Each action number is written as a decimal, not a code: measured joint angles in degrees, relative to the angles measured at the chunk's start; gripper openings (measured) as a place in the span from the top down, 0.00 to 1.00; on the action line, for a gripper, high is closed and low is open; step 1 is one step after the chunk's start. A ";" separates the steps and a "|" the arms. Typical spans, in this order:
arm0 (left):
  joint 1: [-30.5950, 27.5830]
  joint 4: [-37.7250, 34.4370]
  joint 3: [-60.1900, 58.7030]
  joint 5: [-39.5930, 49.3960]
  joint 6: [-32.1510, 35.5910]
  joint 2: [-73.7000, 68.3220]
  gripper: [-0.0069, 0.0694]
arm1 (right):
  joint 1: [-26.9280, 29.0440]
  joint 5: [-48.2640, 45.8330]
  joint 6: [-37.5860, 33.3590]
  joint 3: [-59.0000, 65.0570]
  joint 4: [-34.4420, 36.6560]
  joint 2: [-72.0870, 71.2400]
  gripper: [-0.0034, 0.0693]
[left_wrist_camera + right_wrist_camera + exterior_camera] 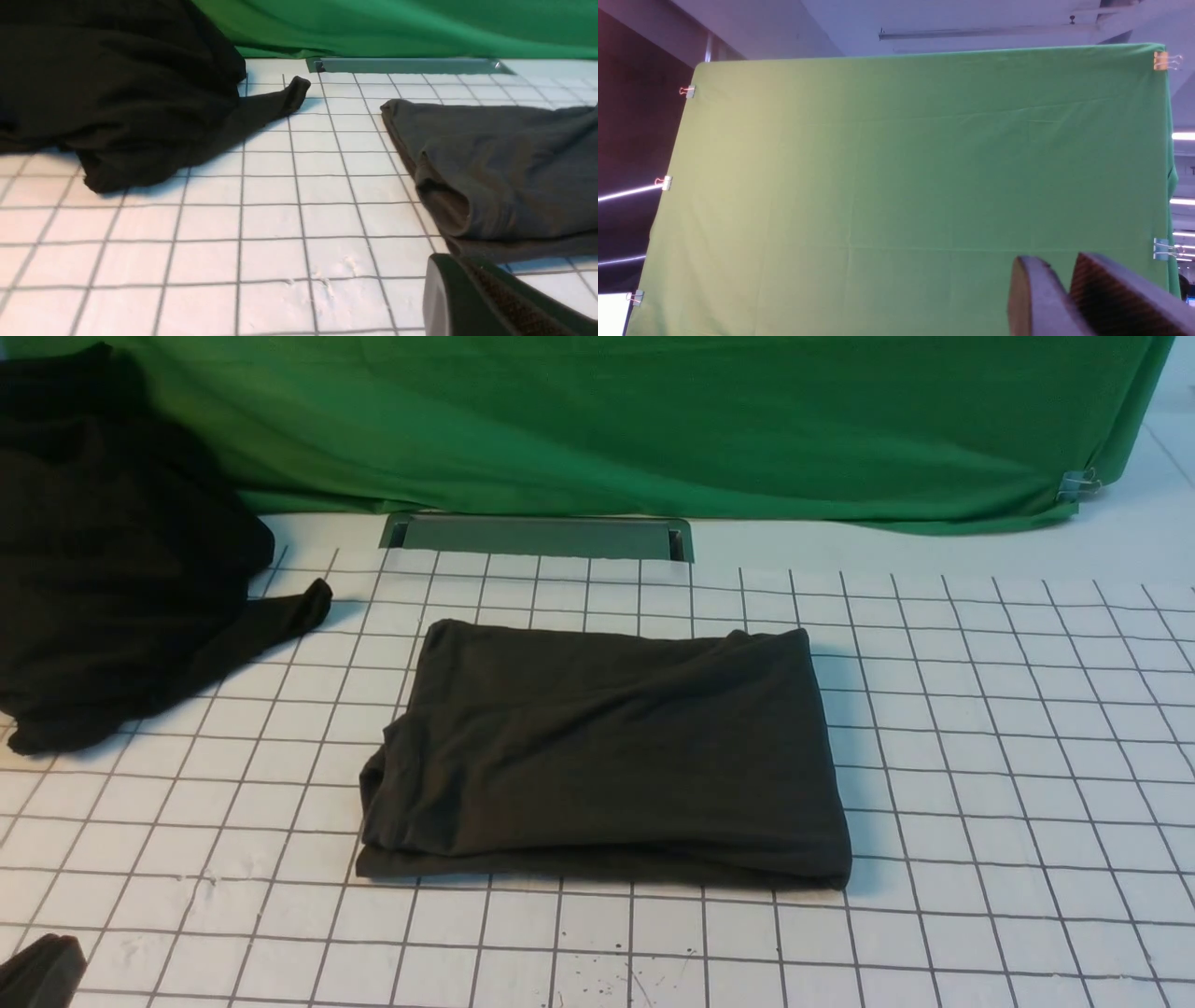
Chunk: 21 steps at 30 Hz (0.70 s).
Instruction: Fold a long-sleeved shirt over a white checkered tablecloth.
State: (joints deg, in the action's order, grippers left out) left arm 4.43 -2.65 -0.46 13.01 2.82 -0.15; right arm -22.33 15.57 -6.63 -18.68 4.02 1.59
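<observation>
Left gripper (37, 971): seen only as a dark tip at the near left corner of the front view and as two fingers shut together in its own wrist view. It hangs low over the white checkered tablecloth (980, 756), well to the left of the shirt's near left corner. Nothing is held; the fingers are closed against each other.

Right gripper (1066, 291): absent from the front view. Its wrist camera points up at the green fabric drape (901, 186), so the arm appears lifted clear of the desk. Two fingers (1034, 298) show with only a narrow gap between them and nothing in it; judged nearly closed and empty.

Long-sleeved shirt (607, 756): dark brownish-black, lying in the middle of the tablecloth as a compact rectangle of stacked layers, sleeves tucked out of sight, print not visible. Near edge shows the layered folds; left edge bulges a little. Judged: folding essentially complete, which would account for both arms standing off it.

Black garment (112, 579): deeper black, heaped at the far left, one sleeve end trailing toward the shirt but well apart from it. Likely set aside and not part of this fold.

Grey slot (537, 537): recessed in the desk beyond the tablecloth's far edge, below the drape.
</observation>
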 joint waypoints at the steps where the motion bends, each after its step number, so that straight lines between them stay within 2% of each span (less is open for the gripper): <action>1: 0.00 1.04 0.00 -0.30 0.14 0.00 0.91 | 0.00 0.00 0.00 0.00 0.00 0.00 0.78; 21: -0.18 1.57 0.00 -0.30 0.15 0.06 0.91 | 0.05 0.00 0.00 0.00 0.00 0.00 0.73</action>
State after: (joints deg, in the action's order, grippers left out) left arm 4.25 -1.08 -0.46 12.71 2.98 -0.08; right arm -22.27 15.57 -6.63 -18.68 4.02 1.59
